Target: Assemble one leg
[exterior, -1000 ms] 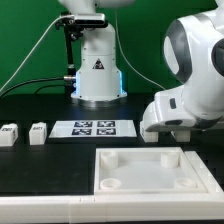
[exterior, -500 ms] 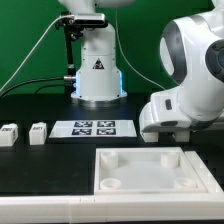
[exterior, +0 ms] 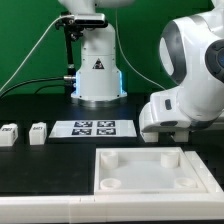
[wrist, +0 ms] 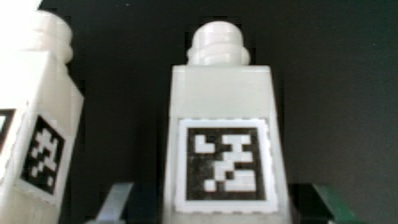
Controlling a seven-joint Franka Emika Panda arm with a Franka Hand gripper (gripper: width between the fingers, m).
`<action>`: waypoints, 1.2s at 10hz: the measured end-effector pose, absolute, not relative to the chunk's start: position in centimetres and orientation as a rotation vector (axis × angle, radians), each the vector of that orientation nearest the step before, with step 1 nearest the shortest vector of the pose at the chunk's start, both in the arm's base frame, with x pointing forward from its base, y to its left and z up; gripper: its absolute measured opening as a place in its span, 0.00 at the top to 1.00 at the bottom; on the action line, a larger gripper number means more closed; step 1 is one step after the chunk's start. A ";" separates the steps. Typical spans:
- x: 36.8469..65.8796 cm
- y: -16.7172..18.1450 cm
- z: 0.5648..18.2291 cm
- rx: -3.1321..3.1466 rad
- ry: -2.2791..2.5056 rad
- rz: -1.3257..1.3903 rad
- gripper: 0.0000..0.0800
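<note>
In the wrist view a white leg (wrist: 222,130) with a black-and-white tag on its face and a rounded peg at its far end lies between my two fingers (wrist: 121,200). My gripper (wrist: 226,205) is closed on the leg. A second tagged leg (wrist: 39,110) lies right beside it. In the exterior view my hand (exterior: 165,115) is low over the table behind the white panel (exterior: 150,170) and hides these legs. Two more legs (exterior: 10,135) (exterior: 38,132) stand at the exterior view's left.
The marker board (exterior: 94,128) lies in the middle of the black table. A long white bar (exterior: 60,210) lies along the front edge. The robot's white base (exterior: 97,75) stands at the back in front of a green backdrop.
My hand has shifted slightly toward the exterior view's left from one second ago. It has stayed still over the last half second.
</note>
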State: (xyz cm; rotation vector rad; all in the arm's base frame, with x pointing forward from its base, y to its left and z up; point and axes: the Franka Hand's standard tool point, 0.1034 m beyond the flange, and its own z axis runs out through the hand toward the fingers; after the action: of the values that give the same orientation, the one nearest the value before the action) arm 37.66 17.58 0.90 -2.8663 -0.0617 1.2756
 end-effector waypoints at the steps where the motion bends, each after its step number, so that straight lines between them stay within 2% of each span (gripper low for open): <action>1: 37.9 17.4 2.4 -2.867 -0.066 1.283 0.64; 3: 38.6 16.8 7.1 -2.867 -0.093 1.298 0.64; 4: 39.3 16.4 8.9 -2.868 -0.107 1.277 0.63; 5: 40.0 16.5 9.3 -2.878 -0.120 1.230 0.63; 8: 40.5 16.7 8.8 -2.909 -0.116 1.130 0.63; 11: 42.3 16.0 8.7 -3.005 -0.143 0.689 0.63; 12: 43.2 15.2 9.3 -3.014 -0.182 0.573 0.63</action>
State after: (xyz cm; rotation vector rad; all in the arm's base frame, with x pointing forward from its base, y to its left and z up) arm 43.20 15.19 9.33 -3.0140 -0.1817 0.5734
